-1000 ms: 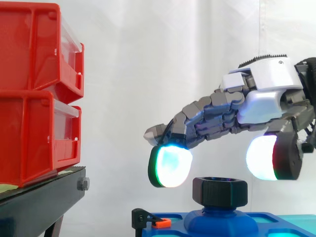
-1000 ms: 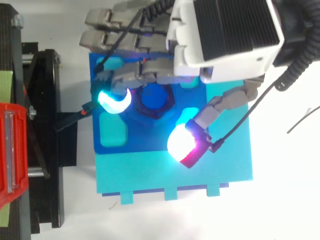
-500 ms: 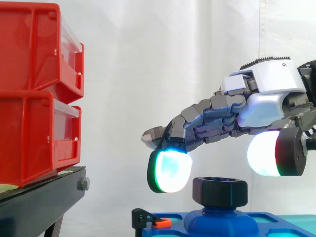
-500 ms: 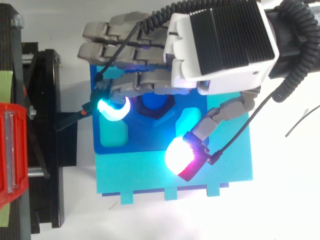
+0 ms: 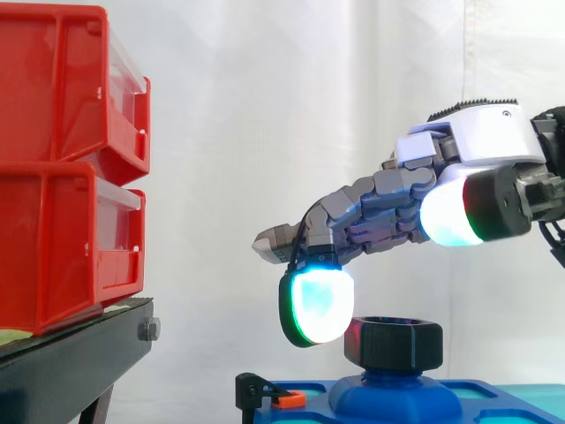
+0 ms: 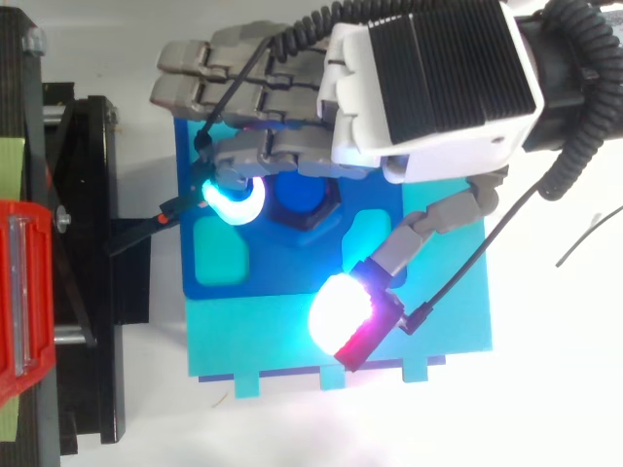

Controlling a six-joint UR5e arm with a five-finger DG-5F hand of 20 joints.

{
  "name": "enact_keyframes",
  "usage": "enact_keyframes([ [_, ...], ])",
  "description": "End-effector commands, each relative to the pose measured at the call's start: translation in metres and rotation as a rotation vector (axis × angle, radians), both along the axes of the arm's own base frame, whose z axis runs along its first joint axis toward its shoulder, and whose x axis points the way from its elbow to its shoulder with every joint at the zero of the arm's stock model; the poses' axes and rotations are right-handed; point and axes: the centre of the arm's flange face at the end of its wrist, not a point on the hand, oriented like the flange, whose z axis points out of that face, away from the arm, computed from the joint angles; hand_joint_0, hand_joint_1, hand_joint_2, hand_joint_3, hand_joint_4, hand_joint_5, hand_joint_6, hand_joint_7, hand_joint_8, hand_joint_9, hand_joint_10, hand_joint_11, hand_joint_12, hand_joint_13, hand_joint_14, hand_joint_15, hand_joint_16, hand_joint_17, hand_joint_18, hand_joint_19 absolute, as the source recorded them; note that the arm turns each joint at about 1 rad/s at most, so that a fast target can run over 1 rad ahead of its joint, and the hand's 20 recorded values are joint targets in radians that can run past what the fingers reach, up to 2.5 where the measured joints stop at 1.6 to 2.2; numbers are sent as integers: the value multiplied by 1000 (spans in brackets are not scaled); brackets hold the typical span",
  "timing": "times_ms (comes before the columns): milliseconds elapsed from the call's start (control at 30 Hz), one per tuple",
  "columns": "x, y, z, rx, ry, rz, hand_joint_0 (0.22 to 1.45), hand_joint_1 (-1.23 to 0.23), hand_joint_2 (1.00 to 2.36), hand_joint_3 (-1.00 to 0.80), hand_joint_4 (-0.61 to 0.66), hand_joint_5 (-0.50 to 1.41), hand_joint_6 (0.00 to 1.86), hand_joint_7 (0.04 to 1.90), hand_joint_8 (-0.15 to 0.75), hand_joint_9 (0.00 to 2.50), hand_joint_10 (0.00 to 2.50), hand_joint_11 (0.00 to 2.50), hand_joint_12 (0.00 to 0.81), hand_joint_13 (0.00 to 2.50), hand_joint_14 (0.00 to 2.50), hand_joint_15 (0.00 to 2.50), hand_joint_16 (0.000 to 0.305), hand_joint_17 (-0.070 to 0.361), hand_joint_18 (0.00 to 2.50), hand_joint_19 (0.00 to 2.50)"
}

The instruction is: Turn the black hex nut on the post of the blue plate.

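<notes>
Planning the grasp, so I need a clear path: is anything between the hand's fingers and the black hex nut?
Nothing visible. The open hand hangs over the black hex nut, one fingertip close beside its left side in the side view; nothing lies between them.

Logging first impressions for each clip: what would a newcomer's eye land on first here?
The glowing pads of the hand stand out: one cyan-white fingertip hangs low, close beside the black hex nut on the blue plate, while the white pad of the thumb sits raised, clear of it. Next come the red bins stacked on the black stand at the side view's left.
</notes>
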Motion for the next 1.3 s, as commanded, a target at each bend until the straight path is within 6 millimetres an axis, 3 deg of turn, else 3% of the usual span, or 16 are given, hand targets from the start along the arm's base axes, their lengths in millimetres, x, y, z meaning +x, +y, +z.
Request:
enact_keyframes([
  [0, 0, -4, 0, 0, -1, -5, 315, -254, 1000, -500, 408, -221, 503, 1064, 319, 0, 0, 0, 458, 0, 0, 0, 70, 157, 0, 218],
  [500, -4, -22, 0, -2, -1, -19, 326, -229, 1000, -500, 403, -220, 503, 1063, 317, 0, 0, 0, 452, 0, 0, 0, 69, 154, 0, 213],
  [733, -9, -37, 1, 0, 0, -19, 334, -379, 1000, -500, 388, -223, 503, 1058, 310, 0, 0, 0, 445, 0, 0, 0, 67, 151, 0, 210],
  [933, -11, -44, 0, 1, 1, -19, 336, -410, 1000, -500, 387, -225, 503, 1053, 309, 0, 0, 0, 445, 0, 0, 0, 67, 151, 0, 212],
  [1100, -10, -49, 8, 0, -14, -17, 336, -406, 1000, -500, 383, -225, 503, 1048, 309, 0, 0, 0, 445, 0, 0, 0, 67, 151, 0, 211],
  [1267, -5, -53, 29, -5, -39, -6, 341, -440, 1000, -500, 375, -228, 503, 1029, 306, 0, 0, 0, 442, 0, 0, 0, 66, 150, 0, 210],
])
